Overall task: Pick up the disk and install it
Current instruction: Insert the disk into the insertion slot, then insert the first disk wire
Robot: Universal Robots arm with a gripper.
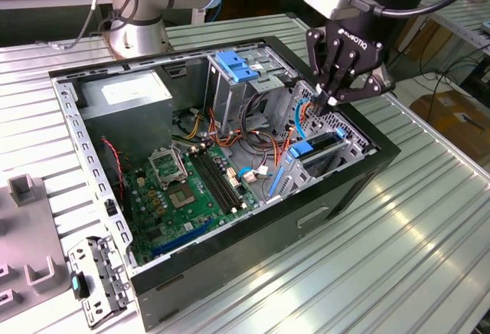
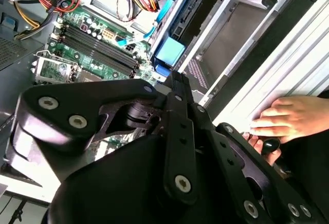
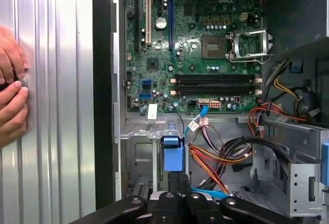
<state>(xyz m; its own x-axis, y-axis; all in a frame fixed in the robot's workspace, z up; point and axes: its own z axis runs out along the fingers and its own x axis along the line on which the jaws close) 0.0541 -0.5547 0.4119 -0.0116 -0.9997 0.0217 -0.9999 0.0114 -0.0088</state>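
Observation:
The disk (image 1: 325, 147) stands on edge in the drive cage at the exterior view's right end of the open computer case (image 1: 253, 234). Its blue bracket end (image 1: 302, 148) faces the motherboard. In both wrist views that blue bracket end (image 3: 172, 153) (image 2: 169, 53) lies just beyond the fingertips. My gripper (image 1: 331, 103) hangs right above the disk, a little off its top edge. The black fingers (image 3: 177, 199) are pressed together, shut, with nothing between them.
A person's hands (image 3: 10, 95) (image 2: 293, 118) rest on the ribbed metal table beside the case. Inside are the motherboard (image 1: 184, 188), loose cables (image 1: 256, 131), a grey power supply (image 1: 126, 96) and an upper cage with a blue tab (image 1: 233, 66). A metal bracket (image 1: 96, 280) lies outside.

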